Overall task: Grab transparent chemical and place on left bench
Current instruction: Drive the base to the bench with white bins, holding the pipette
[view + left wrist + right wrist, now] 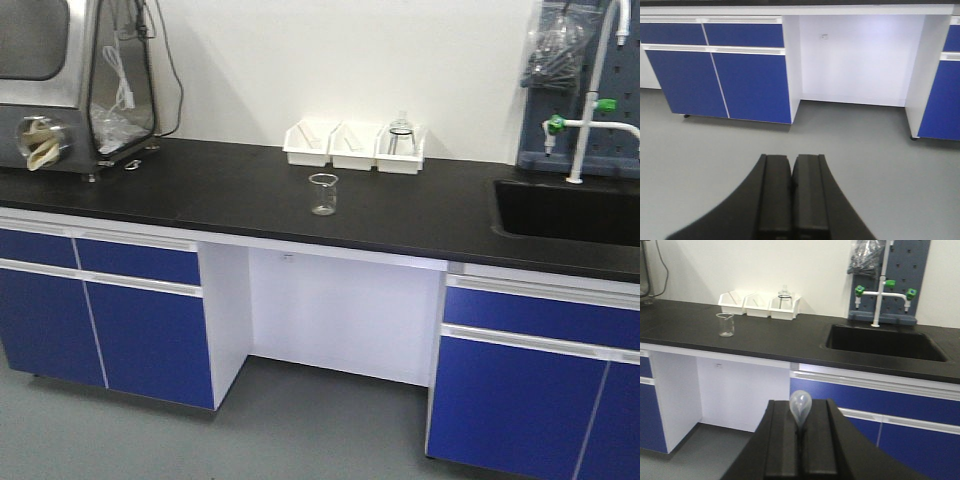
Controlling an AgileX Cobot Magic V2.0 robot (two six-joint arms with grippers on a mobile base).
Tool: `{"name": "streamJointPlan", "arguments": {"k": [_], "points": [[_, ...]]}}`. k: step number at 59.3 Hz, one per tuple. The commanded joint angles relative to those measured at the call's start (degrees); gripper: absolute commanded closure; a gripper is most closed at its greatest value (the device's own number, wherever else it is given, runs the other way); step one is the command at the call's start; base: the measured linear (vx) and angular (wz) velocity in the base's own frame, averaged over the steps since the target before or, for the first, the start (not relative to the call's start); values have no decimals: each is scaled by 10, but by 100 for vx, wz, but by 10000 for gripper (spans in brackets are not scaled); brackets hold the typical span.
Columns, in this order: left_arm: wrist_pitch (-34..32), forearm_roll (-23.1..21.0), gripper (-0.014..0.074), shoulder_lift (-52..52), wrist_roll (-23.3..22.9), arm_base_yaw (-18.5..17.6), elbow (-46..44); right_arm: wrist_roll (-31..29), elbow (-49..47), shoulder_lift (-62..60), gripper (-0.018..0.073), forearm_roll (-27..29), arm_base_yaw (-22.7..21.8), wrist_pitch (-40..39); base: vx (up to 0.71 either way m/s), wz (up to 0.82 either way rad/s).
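Our right gripper (800,427) is clamped on the transparent chemical (800,407), whose soft, clear bulb pokes out at twelve o'clock. The thin, slick plastic could slip or squash. The matte black left bench (765,337) lies ahead, with a glass beaker (725,324) at ten o'clock that we could easily knock. Our left gripper (791,170) is closed and empty.
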Motion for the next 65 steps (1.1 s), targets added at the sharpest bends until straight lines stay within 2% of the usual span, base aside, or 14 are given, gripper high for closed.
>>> {"name": "streamJointPlan", "arguments": {"k": [1,65], "points": [[-45,0,600,-11,-4,-1,9,-1,-17,3,564,-5,-1,-41,6,23],[-45,0,600,-11,-4,-1,9,-1,-17,3,564,-5,-1,-41,15,34]]}}
